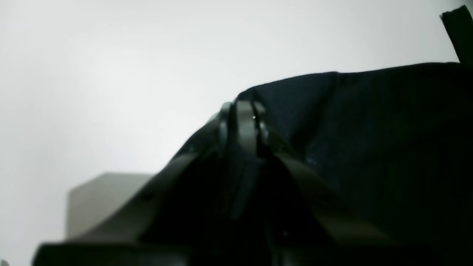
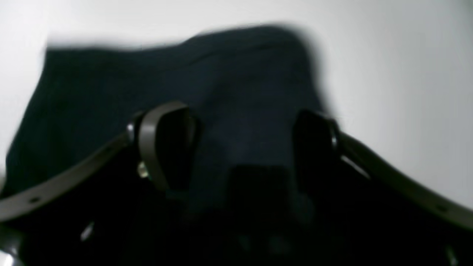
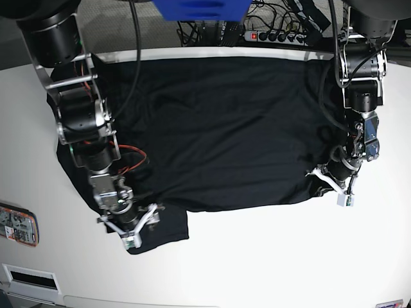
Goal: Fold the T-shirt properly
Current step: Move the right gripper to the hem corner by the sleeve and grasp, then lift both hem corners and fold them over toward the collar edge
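The black T-shirt (image 3: 218, 128) lies spread over the white table (image 3: 270, 256), with one sleeve sticking out at the front left. My left gripper (image 3: 335, 186) is at the shirt's right edge. In the left wrist view the left gripper (image 1: 244, 122) is shut with dark cloth (image 1: 369, 129) pinched between its fingers and draped to the right. My right gripper (image 3: 131, 230) is over the front-left sleeve. In the right wrist view the right gripper (image 2: 240, 144) stands open, with the T-shirt (image 2: 221, 74) bunched between and beyond its fingers.
A flat printed object (image 3: 16, 224) lies at the table's left edge. A power strip (image 3: 276, 35) and cables sit behind the table's far edge, beside a blue item (image 3: 199, 8). White tabletop stretches along the front.
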You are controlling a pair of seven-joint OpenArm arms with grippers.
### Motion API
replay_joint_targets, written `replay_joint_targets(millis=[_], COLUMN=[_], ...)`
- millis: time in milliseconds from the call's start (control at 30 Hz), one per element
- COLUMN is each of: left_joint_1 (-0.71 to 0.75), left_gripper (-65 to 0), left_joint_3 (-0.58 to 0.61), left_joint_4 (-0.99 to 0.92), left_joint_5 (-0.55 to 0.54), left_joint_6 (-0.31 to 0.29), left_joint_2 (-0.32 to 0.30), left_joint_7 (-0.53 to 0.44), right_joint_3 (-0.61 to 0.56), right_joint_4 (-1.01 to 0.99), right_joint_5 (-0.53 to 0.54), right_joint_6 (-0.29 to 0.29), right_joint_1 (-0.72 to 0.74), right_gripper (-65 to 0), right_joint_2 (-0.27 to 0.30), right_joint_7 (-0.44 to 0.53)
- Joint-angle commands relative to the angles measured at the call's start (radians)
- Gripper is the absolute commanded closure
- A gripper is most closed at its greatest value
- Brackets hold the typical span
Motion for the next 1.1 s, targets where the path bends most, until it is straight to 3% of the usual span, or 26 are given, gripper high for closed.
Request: replay_joint_targets(millis=[0, 233, 333, 767, 800, 867, 900, 967, 1067], left_joint_1=[0.011, 0.046, 0.08, 0.103, 0.103, 0.103, 0.103, 0.103, 0.11], left_gripper=[0.0, 0.0, 0.0, 0.0, 0.0, 0.0, 0.0, 0.0, 0.0], left_joint_3=[0.009, 0.009, 0.009, 0.006, 0.006, 0.006, 0.006, 0.006, 0.006], left_joint_4=[-0.011, 0.037, 0.106, 0.153, 0.153, 0.153, 0.153, 0.153, 0.153], left_joint_5=[0.072, 0.072, 0.072, 0.072, 0.072, 0.072, 0.072, 0.072, 0.072], left_joint_6=[0.018, 0.018, 0.018, 0.018, 0.018, 0.018, 0.018, 0.018, 0.018], left_joint_2=[-0.001, -0.001, -0.001, -0.001, -0.001, -0.001, -0.001, -0.001, -0.001], left_joint_7=[0.116, 0.12, 0.122, 0.122, 0.122, 0.122, 0.122, 0.122, 0.123], right_joint_3=[-0.018, 0.071, 0.108, 0.105, 0.103, 0.105, 0.105, 0.105, 0.108], right_joint_4=[0.012, 0.011, 0.011, 0.009, 0.009, 0.012, 0.017, 0.019, 0.02], right_joint_5=[-0.004, -0.004, -0.004, -0.007, -0.009, -0.009, -0.009, -0.009, -0.009], right_joint_6=[0.003, 0.003, 0.003, 0.003, 0.009, 0.081, 0.124, 0.142, 0.141], right_joint_1=[0.046, 0.046, 0.046, 0.046, 0.046, 0.046, 0.046, 0.046, 0.046], right_gripper=[-44.3, -44.3, -44.3, -43.6, -40.9, -28.8, -19.5, -0.5, 0.0], right_joint_2=[-0.014, -0.027, -0.005, 0.001, 0.001, -0.002, -0.004, -0.004, -0.004], right_joint_7=[0.007, 0.006, -0.008, -0.039, -0.065, -0.126, -0.148, -0.175, -0.18])
